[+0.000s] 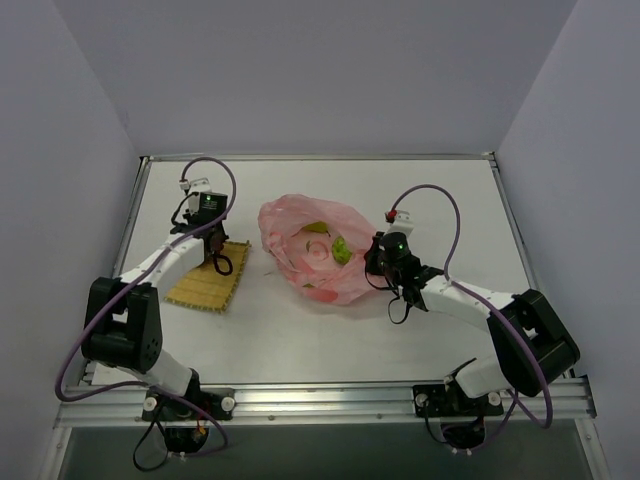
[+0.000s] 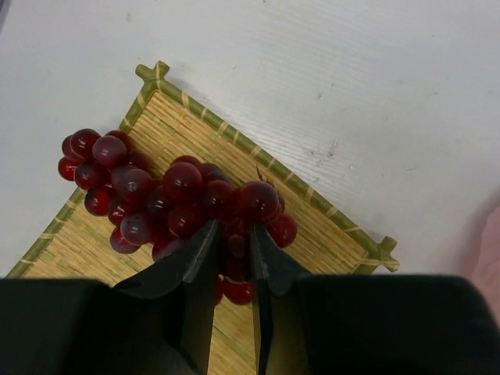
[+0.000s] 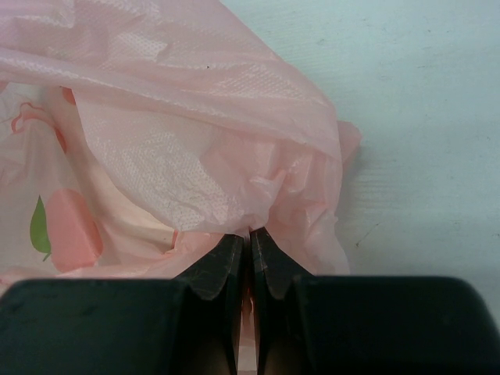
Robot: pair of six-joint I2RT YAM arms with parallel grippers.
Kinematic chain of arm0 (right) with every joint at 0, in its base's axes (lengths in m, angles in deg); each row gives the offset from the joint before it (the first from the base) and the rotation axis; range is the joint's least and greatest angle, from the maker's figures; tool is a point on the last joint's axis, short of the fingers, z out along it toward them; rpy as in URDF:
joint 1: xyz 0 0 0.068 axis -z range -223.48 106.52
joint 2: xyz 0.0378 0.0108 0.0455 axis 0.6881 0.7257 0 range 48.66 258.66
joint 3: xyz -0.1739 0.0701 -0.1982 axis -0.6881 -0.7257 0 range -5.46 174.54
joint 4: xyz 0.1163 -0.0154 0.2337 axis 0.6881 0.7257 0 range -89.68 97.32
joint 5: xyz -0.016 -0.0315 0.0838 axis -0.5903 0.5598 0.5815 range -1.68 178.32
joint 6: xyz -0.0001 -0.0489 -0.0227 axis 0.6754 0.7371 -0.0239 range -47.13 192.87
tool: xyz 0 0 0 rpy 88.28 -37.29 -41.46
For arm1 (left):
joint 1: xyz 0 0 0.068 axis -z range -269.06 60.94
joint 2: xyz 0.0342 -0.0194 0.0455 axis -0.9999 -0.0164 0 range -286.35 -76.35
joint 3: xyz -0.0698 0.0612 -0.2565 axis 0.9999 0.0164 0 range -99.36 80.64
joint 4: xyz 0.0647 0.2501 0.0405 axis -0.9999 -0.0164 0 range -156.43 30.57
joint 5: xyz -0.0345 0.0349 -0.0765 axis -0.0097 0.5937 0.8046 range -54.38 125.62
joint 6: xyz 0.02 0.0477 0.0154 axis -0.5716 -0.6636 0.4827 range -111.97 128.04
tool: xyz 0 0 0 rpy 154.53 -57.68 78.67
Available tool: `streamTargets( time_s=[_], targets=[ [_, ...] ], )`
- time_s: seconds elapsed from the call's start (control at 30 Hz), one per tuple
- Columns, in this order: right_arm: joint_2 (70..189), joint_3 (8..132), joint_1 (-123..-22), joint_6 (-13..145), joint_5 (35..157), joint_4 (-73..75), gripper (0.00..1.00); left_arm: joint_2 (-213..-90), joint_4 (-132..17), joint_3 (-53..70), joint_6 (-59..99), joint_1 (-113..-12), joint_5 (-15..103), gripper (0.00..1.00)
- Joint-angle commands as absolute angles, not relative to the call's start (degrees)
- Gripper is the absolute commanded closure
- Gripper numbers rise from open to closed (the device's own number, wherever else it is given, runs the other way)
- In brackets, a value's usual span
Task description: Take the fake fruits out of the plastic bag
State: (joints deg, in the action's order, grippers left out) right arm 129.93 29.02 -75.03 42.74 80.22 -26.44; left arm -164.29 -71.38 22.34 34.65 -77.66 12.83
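Note:
A dark red grape bunch lies on the yellow woven mat, one end hanging over the mat's left edge. My left gripper stands over it, jaws narrowly apart. The pink plastic bag lies in the middle of the table, its mouth gaping upward. Inside it I see a green fruit and a yellow-green one. My right gripper is shut on a fold of the plastic bag at its right edge.
The mat lies left of the bag on the white table. A metal rail runs along the near edge by the arm bases. Grey walls close in the left, back and right.

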Motion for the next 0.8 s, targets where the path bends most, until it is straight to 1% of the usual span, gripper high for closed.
streamTargets(
  time_s=[0.0, 0.23, 0.33, 0.37, 0.47, 0.5, 0.63, 0.67, 0.73, 0.77],
  targets=[
    [128.1, 28.6, -75.1, 42.7, 79.1, -27.4, 0.97, -162.7, -67.6, 21.4, 36.5, -77.5, 13.4, 0.81],
    [128.6, 28.6, -75.3, 42.6, 79.2, -27.5, 0.97, -160.8, -67.2, 24.7, 40.3, -75.8, 13.0, 0.81],
    [128.5, 28.6, -75.2, 42.6, 79.1, -27.5, 0.97, -159.0, -67.9, 25.8, 41.7, -75.7, 12.6, 0.7],
    [128.5, 28.6, -75.3, 42.5, 79.2, -27.4, 0.97, -157.4, -68.0, 26.1, 42.0, -75.7, 12.7, 0.62],
    [128.3, 28.6, -75.1, 42.6, 79.2, -27.3, 0.97, -153.0, -68.6, 27.8, 43.1, -75.2, 13.4, 0.49],
    [128.3, 28.6, -75.2, 42.6, 79.0, -27.3, 0.97, -151.9, -68.8, 28.3, 43.4, -74.9, 13.9, 0.42],
    [128.1, 28.6, -75.0, 42.6, 79.0, -27.2, 0.97, -145.5, -70.5, 30.2, 44.8, -72.8, 15.4, 0.41],
    [128.1, 28.6, -75.1, 42.6, 78.9, -27.1, 0.97, -142.6, -70.8, 30.5, 44.8, -71.9, 15.7, 0.42],
    [127.8, 28.6, -75.0, 42.6, 78.8, -27.0, 0.97, -139.7, -72.0, 30.6, 44.6, -67.3, 16.4, 0.48],
    [127.8, 28.5, -75.0, 42.6, 78.7, -27.1, 0.97, -137.4, -72.1, 30.6, 44.7, -64.9, 16.5, 0.49]
  ],
)
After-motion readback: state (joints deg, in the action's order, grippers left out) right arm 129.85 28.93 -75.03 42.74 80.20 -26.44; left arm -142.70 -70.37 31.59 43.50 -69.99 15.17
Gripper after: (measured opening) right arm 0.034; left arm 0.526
